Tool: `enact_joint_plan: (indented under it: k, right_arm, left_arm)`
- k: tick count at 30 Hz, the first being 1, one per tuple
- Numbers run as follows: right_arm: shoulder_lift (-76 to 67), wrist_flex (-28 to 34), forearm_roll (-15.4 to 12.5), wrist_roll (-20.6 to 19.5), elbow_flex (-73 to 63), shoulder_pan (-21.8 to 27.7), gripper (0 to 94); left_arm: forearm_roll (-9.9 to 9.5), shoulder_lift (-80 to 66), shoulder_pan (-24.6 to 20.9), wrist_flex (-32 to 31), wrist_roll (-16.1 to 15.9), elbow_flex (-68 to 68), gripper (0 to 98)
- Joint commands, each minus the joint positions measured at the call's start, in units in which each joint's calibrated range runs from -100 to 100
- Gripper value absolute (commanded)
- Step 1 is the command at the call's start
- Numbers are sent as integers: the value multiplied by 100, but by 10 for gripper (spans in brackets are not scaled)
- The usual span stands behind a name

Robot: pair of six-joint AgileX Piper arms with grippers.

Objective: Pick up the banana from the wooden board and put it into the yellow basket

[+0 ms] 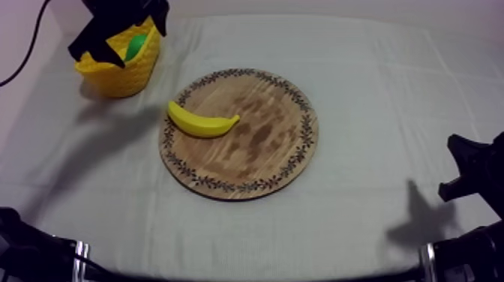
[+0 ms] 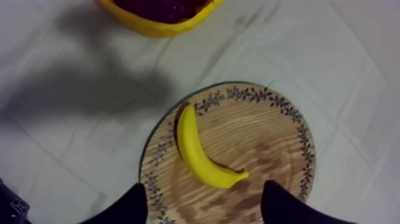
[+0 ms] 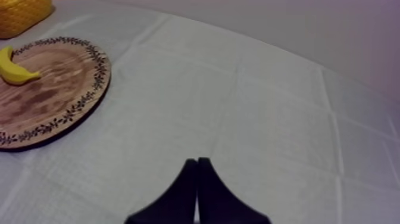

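The yellow banana (image 1: 201, 121) lies on the left part of the round wooden board (image 1: 255, 161), and the left wrist view shows the banana (image 2: 199, 152) curved on the board (image 2: 274, 149). The yellow basket (image 1: 120, 71) stands at the table's far left. My left gripper (image 1: 101, 51) hangs over the basket, raised above the table. In the left wrist view my left gripper (image 2: 202, 208) is open with nothing between its fingers. My right gripper (image 1: 471, 169) rests low at the right side. In its own view my right gripper (image 3: 197, 164) is shut on nothing.
A green toy fruit (image 1: 136, 46) sits in the basket, and a dark red-purple mass (image 2: 161, 7) shows inside the basket (image 2: 152, 25) in the left wrist view. Bare cloth (image 1: 397, 97) stretches right of the board.
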Motion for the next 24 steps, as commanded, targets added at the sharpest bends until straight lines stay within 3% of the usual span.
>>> enact_joint_plan:
  k: [1, 7, 24]
  right_arm:
    - [0, 3, 0, 0, -3, 0, 3]
    - [0, 3, 0, 0, -3, 0, 3]
    - [0, 3, 0, 0, -3, 0, 3]
  left_arm:
    - [124, 64, -19, 2, -24, 93, 714]
    - [413, 415, -46, -139, -94, 393, 704]
    - [791, 1787, -102, -328, -330, 464, 702]
